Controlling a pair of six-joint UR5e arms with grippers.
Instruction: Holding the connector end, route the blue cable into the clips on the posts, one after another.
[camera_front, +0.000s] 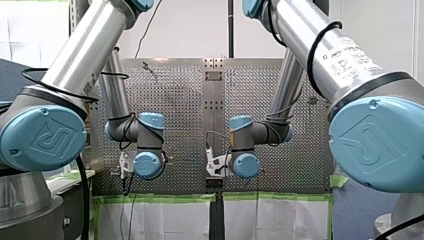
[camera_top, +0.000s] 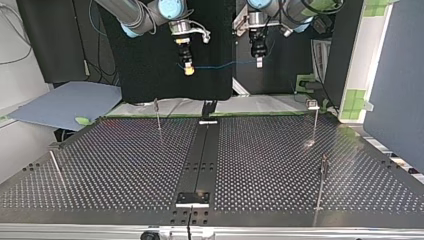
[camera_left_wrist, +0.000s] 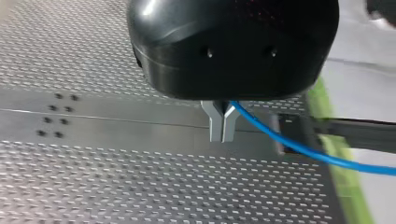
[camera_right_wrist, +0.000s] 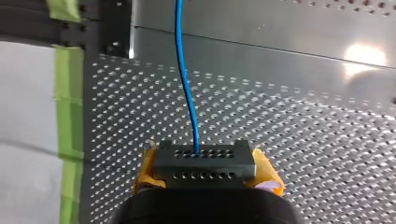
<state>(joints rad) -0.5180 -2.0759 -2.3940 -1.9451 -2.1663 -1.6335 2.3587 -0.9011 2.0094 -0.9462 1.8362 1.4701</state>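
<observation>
You see the left arm (camera_front: 90, 55) coming in at the left and the right arm (camera_front: 325, 55) at the right, both bent over the perforated table (camera_front: 185, 100). Their blue-capped wrists (camera_front: 148, 165) sit near the table's green tape (camera_front: 160, 198) edge, either side of the centre strip (camera_front: 213, 110). White sheets (camera_front: 165, 220) hang below the tape.

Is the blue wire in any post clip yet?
No: the cable hangs in air between my left gripper and my right gripper.

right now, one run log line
left pincer shut on blue cable | right pincer shut on connector | cable aloft, posts not yet threaded
</observation>
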